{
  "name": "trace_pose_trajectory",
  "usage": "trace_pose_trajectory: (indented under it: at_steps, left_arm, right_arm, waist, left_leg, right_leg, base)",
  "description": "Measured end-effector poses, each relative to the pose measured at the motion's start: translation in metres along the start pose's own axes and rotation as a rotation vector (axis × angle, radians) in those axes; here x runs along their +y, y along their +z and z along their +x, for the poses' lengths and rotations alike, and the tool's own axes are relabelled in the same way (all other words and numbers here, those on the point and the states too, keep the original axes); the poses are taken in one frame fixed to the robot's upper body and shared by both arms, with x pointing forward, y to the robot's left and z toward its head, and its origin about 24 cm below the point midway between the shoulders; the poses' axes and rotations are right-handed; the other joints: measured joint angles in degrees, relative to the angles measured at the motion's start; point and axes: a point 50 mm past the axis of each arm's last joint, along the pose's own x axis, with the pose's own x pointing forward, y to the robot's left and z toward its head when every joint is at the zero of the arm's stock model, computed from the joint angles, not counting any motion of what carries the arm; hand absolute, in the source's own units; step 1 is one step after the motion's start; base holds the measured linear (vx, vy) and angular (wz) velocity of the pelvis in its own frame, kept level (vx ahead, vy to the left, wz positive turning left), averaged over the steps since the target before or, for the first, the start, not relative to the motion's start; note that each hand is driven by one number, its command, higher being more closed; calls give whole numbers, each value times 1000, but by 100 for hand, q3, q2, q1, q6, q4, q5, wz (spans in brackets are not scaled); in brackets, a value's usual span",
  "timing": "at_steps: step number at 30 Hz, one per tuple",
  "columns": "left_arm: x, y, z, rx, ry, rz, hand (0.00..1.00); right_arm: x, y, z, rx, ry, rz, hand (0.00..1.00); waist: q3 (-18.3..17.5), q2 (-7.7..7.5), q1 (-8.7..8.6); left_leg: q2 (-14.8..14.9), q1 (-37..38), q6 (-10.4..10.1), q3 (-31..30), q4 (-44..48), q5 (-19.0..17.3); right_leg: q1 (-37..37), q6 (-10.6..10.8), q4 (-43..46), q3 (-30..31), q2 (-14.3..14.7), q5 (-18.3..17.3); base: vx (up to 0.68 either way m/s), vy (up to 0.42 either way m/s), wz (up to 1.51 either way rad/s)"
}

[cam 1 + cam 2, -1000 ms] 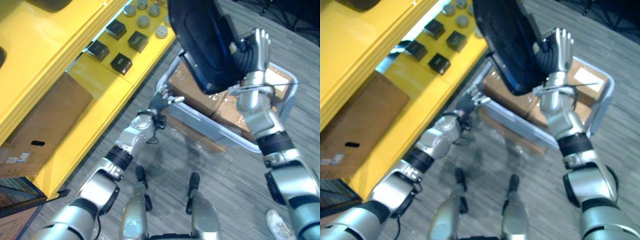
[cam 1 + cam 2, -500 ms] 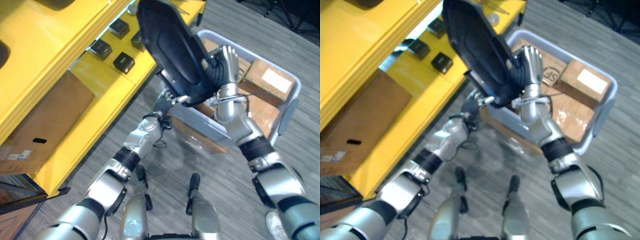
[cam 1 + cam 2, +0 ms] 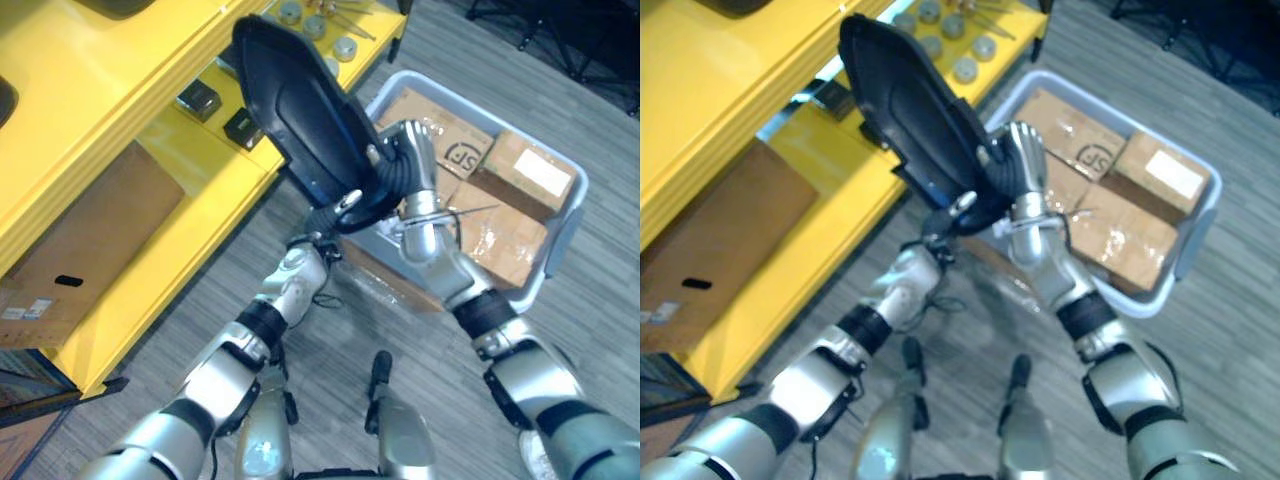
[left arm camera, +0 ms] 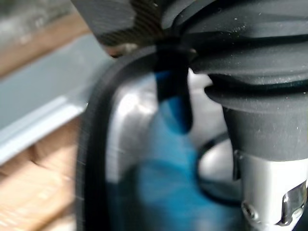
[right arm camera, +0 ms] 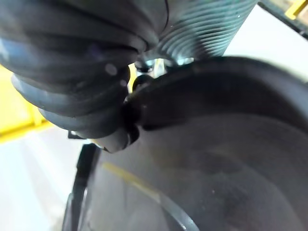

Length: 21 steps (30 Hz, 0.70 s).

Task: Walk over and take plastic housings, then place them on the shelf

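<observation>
A large black plastic housing [image 3: 300,110] with a curved, shell-like form is held up between my two hands, tilted over the edge of the yellow shelf [image 3: 110,130]. My right hand [image 3: 412,160] lies against its right edge with straight fingers. My left hand [image 3: 338,208] is under its lower end, mostly hidden by the housing. The housing's dark rim [image 4: 91,144] runs close past the left wrist camera, and its inner face [image 5: 216,159] shows in the right wrist view.
Small black boxes [image 3: 198,100] and round grey parts [image 3: 345,47] sit on the shelf's middle level beneath the housing. A brown cardboard panel [image 3: 90,240] stands on the lower level. To the right, a grey bin [image 3: 563,225] holds several cardboard boxes [image 3: 525,170].
My right hand has carried the housing to the left, from above the grey bin to over the shelf's edge. The view has barely shifted.
</observation>
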Motion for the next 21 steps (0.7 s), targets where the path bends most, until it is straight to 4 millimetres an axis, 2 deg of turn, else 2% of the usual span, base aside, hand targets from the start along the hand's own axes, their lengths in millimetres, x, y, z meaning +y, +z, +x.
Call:
trace_pose_trajectory:
  at_steps: [5,9,20,21]
  left_arm:
    - [9,6,-3,-101,45,-193,100]
    - [17,6,-5,-138,55,-262,100]
    - [14,7,-7,-165,-12,-214,100]
    - [14,7,-7,-169,-16,-197,100]
  right_arm:
    - [6,-8,-20,52,21,31,100]
    - [10,1,-29,37,17,83,100]
    - [7,4,-35,23,-22,102,100]
    - [7,3,-37,26,-27,104,0]
  waist:
    - [-35,-62,5]
    - [-81,-143,8]
    - [-99,-175,12]
    - [-99,-175,9]
  left_leg:
    - [-11,-20,2,14,0,-14]
    - [-11,-22,4,14,0,-19]
    - [-17,-12,10,15,-1,-36]
    - [-18,-5,15,20,-1,-40]
  right_leg:
    - [5,-12,-70,-4,-3,-13]
    - [3,1,-70,-3,-2,-5]
    - [9,2,-55,5,-12,-4]
    - [12,3,-54,9,-14,-4]
  base:
    - [-37,-47,-1]
    - [-9,-51,0]
    - [-11,-38,0]
    - [0,0,0]
